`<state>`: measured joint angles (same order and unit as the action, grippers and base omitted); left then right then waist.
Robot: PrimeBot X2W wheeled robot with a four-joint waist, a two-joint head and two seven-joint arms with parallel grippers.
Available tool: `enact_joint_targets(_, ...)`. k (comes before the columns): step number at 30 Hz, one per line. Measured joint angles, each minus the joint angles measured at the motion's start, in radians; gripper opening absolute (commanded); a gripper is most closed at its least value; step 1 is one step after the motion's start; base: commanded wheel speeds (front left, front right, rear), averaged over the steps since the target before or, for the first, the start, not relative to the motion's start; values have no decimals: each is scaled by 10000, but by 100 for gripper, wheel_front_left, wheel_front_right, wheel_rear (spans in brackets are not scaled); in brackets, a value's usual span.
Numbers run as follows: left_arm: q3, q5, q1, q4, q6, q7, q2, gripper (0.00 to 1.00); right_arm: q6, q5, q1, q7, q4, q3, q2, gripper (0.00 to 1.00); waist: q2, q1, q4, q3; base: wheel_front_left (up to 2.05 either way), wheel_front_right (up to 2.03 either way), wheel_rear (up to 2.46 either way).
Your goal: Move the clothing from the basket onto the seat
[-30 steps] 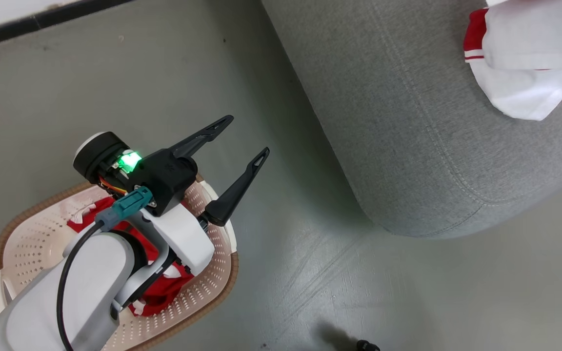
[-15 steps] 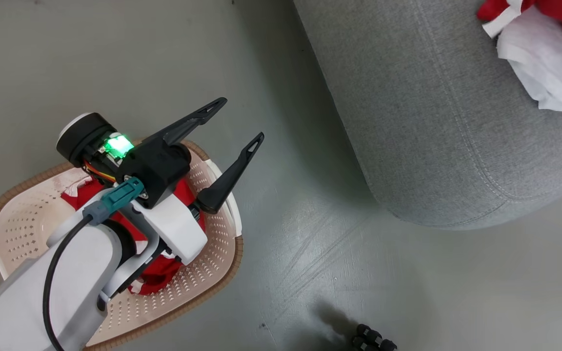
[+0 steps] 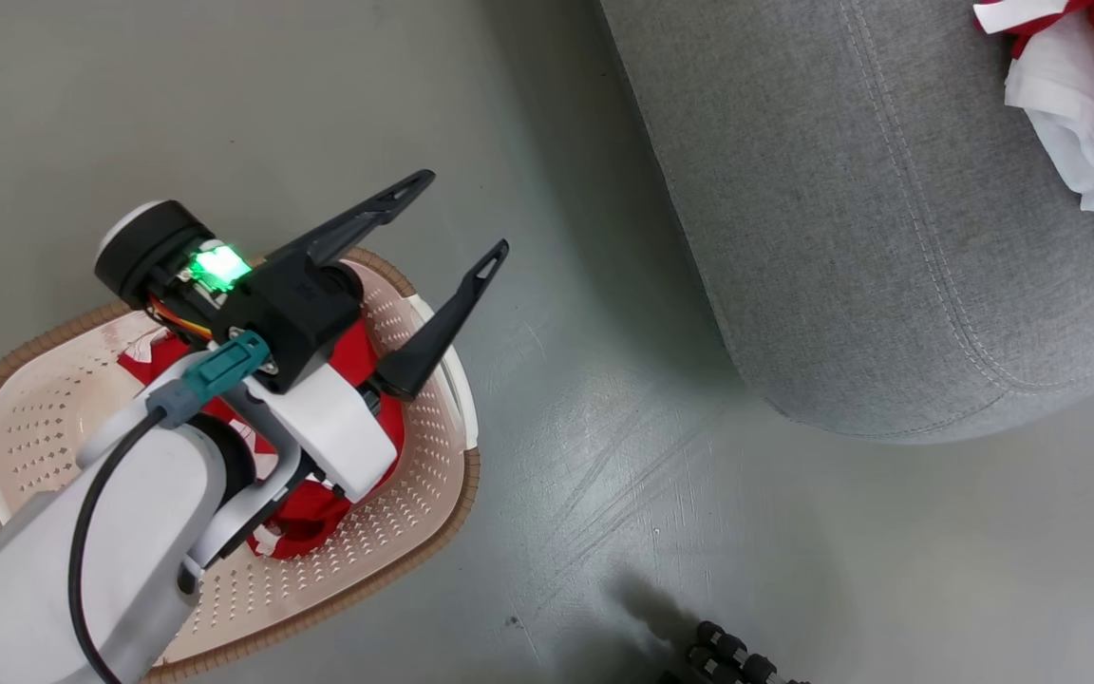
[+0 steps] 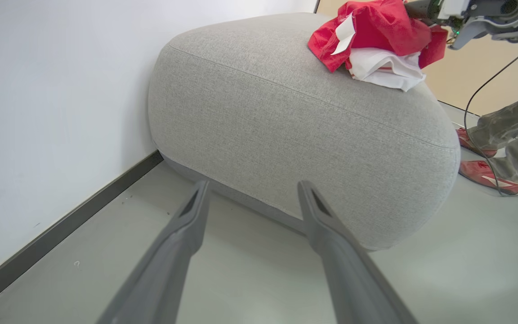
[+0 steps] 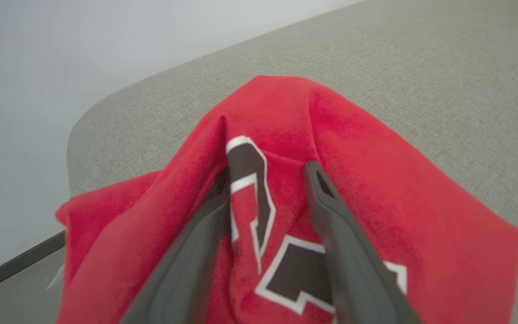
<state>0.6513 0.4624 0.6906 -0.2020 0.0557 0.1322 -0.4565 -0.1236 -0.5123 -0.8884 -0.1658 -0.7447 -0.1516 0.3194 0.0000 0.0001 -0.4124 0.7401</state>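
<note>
Left gripper [image 3: 464, 211] is hanging wide open, empty, above the basket [image 3: 414, 532]. Right gripper [image 5: 270, 173] is sitting parted in the clothing [image 5: 376, 202], one fingertip partly buried.

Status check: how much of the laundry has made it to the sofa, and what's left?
Done: a white-and-red heap lies on the seat. In hand: the right tool stands open astride the lettered garment, which rests on the seat. Left: red clothing lies in the basket. The left tool hangs open and empty over its rim.
</note>
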Motion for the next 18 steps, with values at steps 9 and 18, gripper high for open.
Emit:
enact_joint_targets(9, -92, 0, -1, 73, 0, -82, -113, 100, 0, 596, -12, -213, 10, -12, -2, 100, 0, 0, -80, -128, 0, 0, 0)
enact_joint_targets(18, -238, 10, -41, 207, -2, -219, -171, 100, 0, 1312, 444, -384, 571, 4, -197, 100, 0, 0, -154, -403, 0, 0, 0)
